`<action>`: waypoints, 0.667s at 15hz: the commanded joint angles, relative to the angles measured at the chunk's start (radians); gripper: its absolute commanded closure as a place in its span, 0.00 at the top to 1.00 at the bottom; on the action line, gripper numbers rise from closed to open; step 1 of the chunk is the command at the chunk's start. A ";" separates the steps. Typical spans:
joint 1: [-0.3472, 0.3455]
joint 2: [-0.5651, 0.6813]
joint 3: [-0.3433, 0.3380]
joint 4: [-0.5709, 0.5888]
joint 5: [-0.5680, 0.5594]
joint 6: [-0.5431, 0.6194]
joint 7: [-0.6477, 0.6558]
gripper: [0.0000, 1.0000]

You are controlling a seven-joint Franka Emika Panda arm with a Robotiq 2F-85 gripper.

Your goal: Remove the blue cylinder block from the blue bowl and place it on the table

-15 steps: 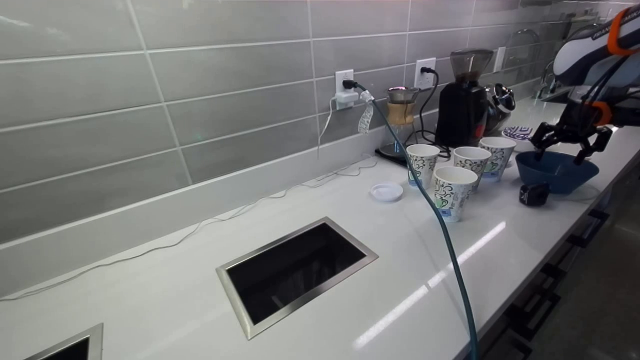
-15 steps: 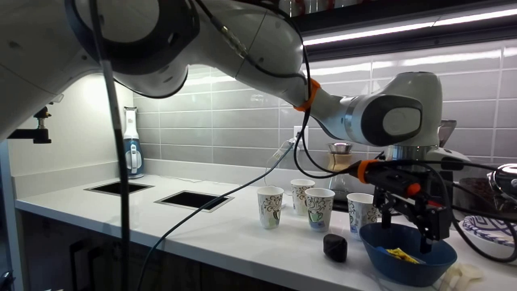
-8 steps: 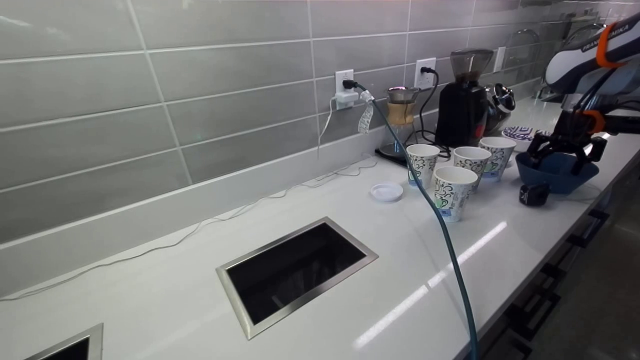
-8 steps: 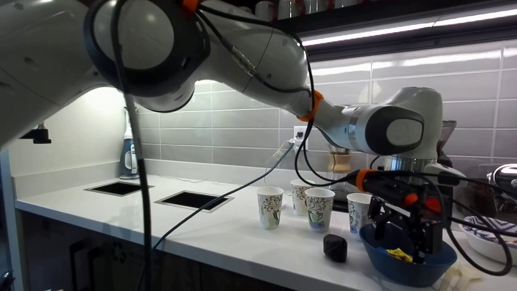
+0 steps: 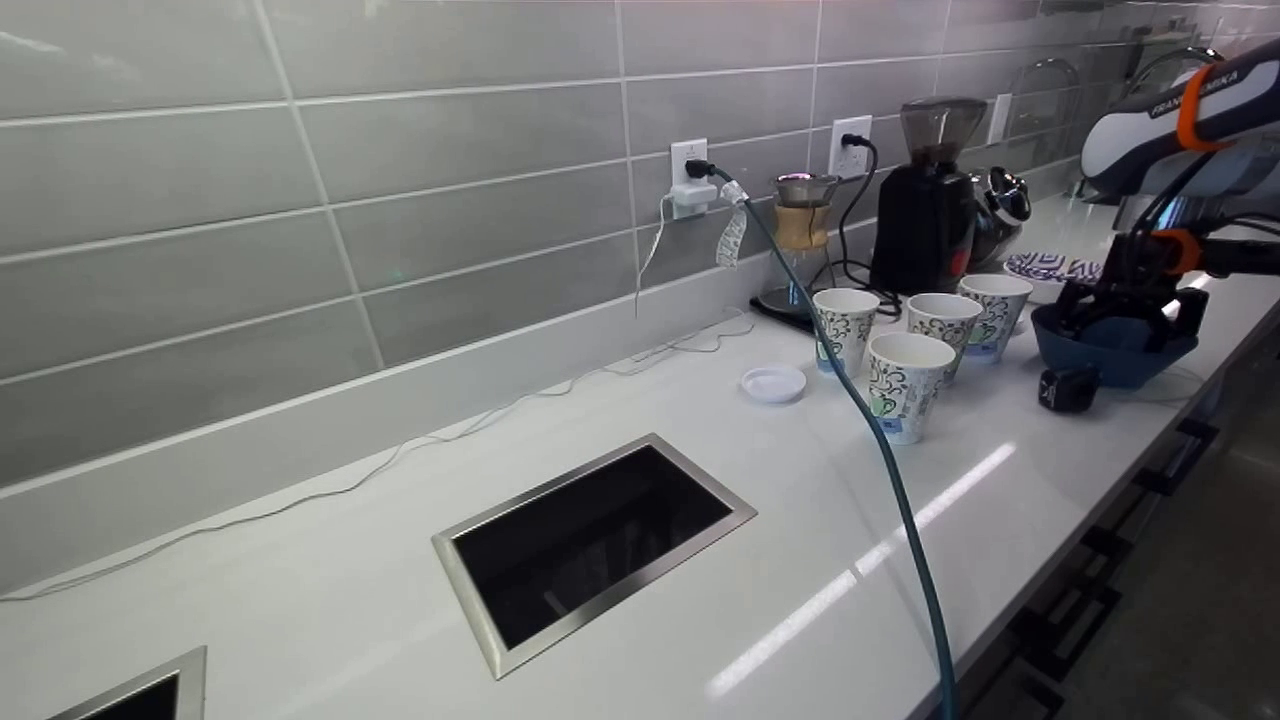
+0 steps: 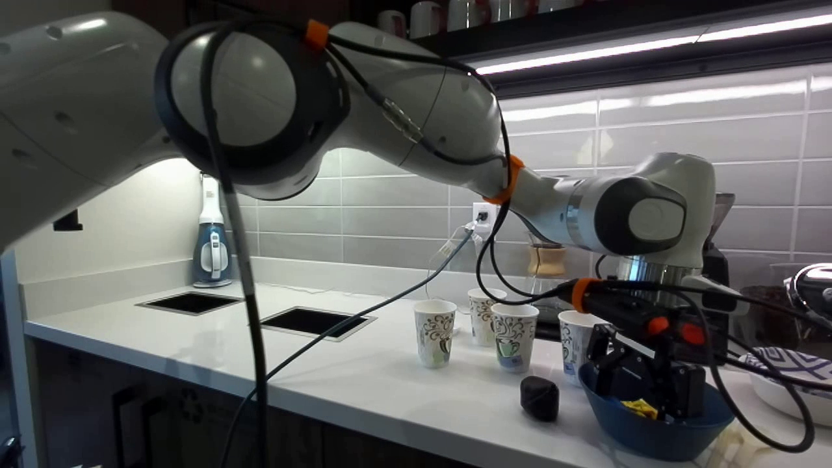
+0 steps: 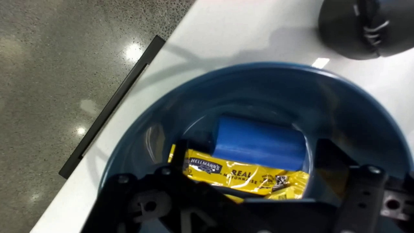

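Observation:
The blue cylinder block [image 7: 260, 142] lies on its side in the blue bowl [image 7: 258, 77], against a yellow mayonnaise packet [image 7: 245, 176]. The bowl also shows in both exterior views [image 5: 1120, 368] [image 6: 656, 437], near the front edge of the white table [image 6: 390, 377]. My gripper [image 7: 252, 150] is open, its fingers down inside the bowl. In the wrist view one finger is beyond each end of the block, with gaps at both ends. The gripper also shows in both exterior views [image 5: 1115, 330] [image 6: 640, 400]. The fingers and bowl wall mostly hide the block there.
A small black object [image 6: 539, 398] stands beside the bowl. Several white patterned cups [image 6: 515, 338] stand behind it. A purple-patterned white bowl [image 6: 790, 377] and a black grinder [image 5: 925, 220] are close by. A green cable [image 5: 900, 490] crosses the counter.
My gripper has moved down from the rim level into the blue bowl, with its fingers still spread. The arm has lowered with it. The bowl and cups have not moved.

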 commanded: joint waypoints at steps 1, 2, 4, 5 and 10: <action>-0.014 0.066 0.018 0.105 -0.010 -0.042 0.026 0.94; -0.015 0.074 0.019 0.114 -0.008 -0.041 0.026 0.74; -0.017 0.085 0.020 0.132 -0.008 -0.049 0.030 0.59; -0.017 0.088 0.020 0.137 -0.008 -0.049 0.035 0.53; -0.004 0.064 -0.003 0.129 0.004 -0.079 0.069 0.42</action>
